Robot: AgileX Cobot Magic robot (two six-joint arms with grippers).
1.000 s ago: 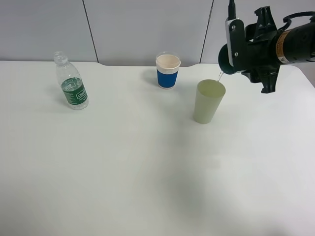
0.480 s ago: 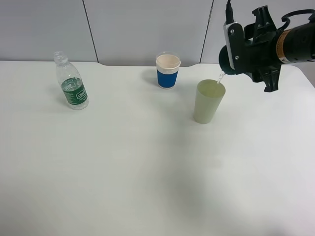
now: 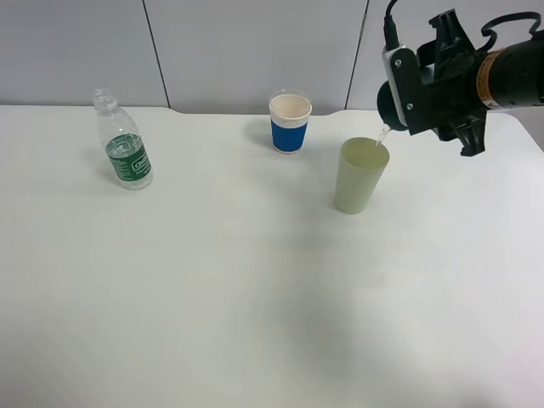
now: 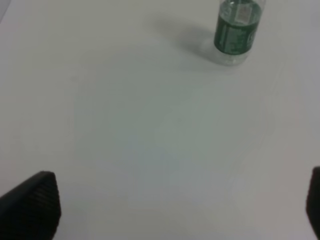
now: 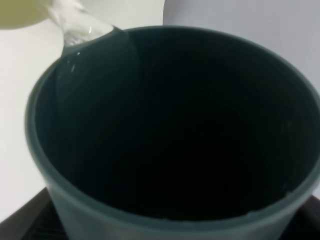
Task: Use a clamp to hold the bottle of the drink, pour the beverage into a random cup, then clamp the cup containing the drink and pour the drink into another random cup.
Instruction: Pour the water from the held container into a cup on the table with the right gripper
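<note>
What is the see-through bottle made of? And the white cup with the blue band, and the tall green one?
The bottle looks like thin clear plastic: you can see through it, and a green label wraps it. The white cup with the blue band looks like matte paper with a blue sleeve. The tall pale green cup is probably smooth plastic, one even colour, not see-through.

The bottle's green label (image 3: pixel 129 159) carries white print — too small to read.

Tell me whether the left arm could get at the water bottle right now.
Probably yes. The bottle stands upright and alone on bare table, seen in the left wrist view with nothing between it and the open left fingers. The right gripper is busy far across the table, pouring over the pale green cup.
</note>
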